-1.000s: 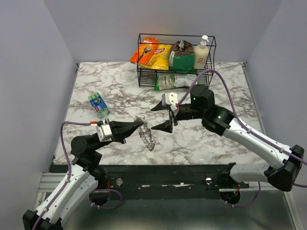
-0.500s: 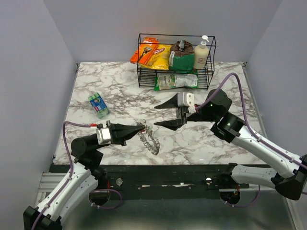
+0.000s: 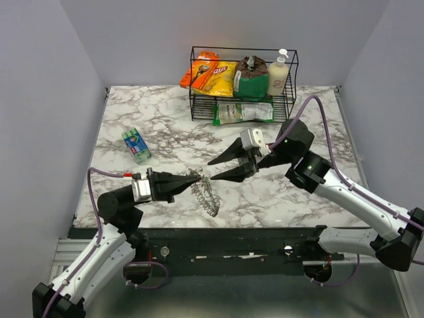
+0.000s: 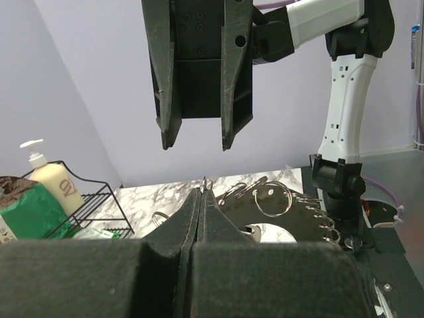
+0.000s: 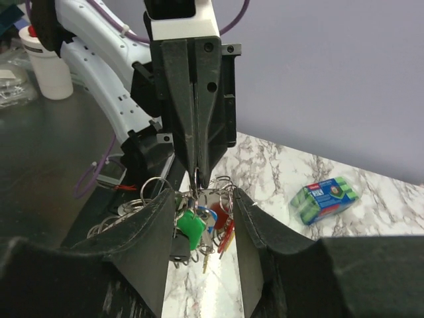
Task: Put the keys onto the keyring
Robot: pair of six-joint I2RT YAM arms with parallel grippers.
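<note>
The left gripper (image 3: 193, 177) is seen pressed shut, with a wire loop of the keyring (image 3: 205, 197) pinched at its very tips. The rest of the coil trails from those tips back toward the arm bases. Whether it hangs free or partly rests on the table (image 3: 165, 132) cannot be told. The keys (image 5: 190, 223), green, red, blue and black heads among them, are bunched just below the pinch. The right gripper (image 3: 213, 171) is held apart, facing the left one tip to tip, with one finger to either side of the bunch in its wrist view.

The hold is judged slight, since only a thin loop is caught at the fingertips. If the bunch were tugged or knocked by the right gripper, the loop could be pulled out and the coil dropped. If the right fingers were closed where they stand, several keys and loops might be taken at once, or the left tips might be struck. Because the coil is floppy, it could be set swinging and tangled by any quick move.

The near table edge lies close to the trailing end of the coil, so a dropped key could be lost over it. Open marble is left behind and to both sides of the right gripper. A sponge pack (image 3: 136, 146) lies well off to the far side of the left gripper, and the wire basket (image 3: 193, 93) stands well behind the right one.
</note>
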